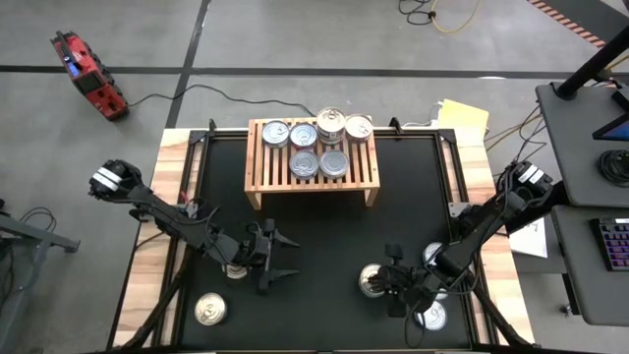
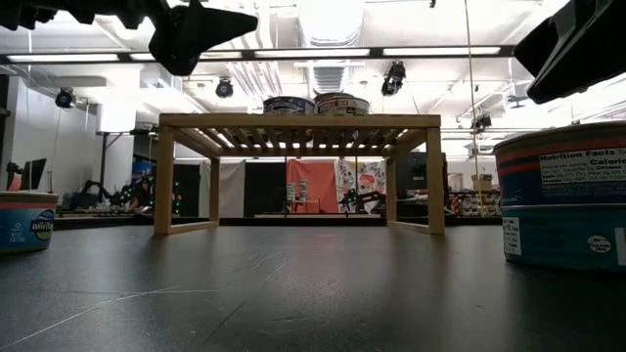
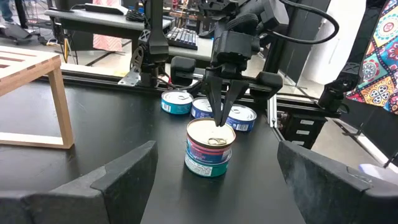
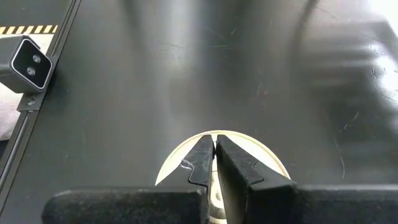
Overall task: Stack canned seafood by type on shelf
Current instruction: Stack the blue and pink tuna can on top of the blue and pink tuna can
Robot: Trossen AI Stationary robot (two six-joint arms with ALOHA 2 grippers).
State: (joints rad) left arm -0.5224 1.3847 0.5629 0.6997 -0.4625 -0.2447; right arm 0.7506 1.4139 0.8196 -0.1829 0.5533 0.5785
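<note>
**Closed right gripper on a two-tin stack; left gripper spread and empty**

The tin in play is the top one of a two-tin stack (image 3: 210, 148) on the black mat, at about five o'clock from the shelf (image 1: 313, 162) in the high view. It is pink-labelled and sits on a teal-labelled tin. These tins should be rigid and fairly heavy for their size, with smooth metal walls that could slip. I judge the side wall, taken across the full width, to be the safest hold; the lid and its pull ring offer little purchase.

The right gripper (image 3: 219, 116) has its fingers pressed together, tips down on or just above the lid near the ring. It holds nothing. Three blue-labelled tins (image 3: 208, 109) lie just beyond the stack, toward the right arm's base.

The left gripper (image 1: 272, 255) hangs at about seven o'clock from the shelf, fingers spread wide with nothing between them. A tin (image 1: 236, 268) sits partly under that arm, and another tin (image 1: 210, 311) lies alone toward the near edge.

Six or so tins (image 1: 316, 145) already stand on the shelf, at least one place stacked.

Whether the right fingertips actually touch the lid cannot be told. Most labels are unreadable, so types are hard to sort. The right arm covers parts of the tins beneath it.
</note>
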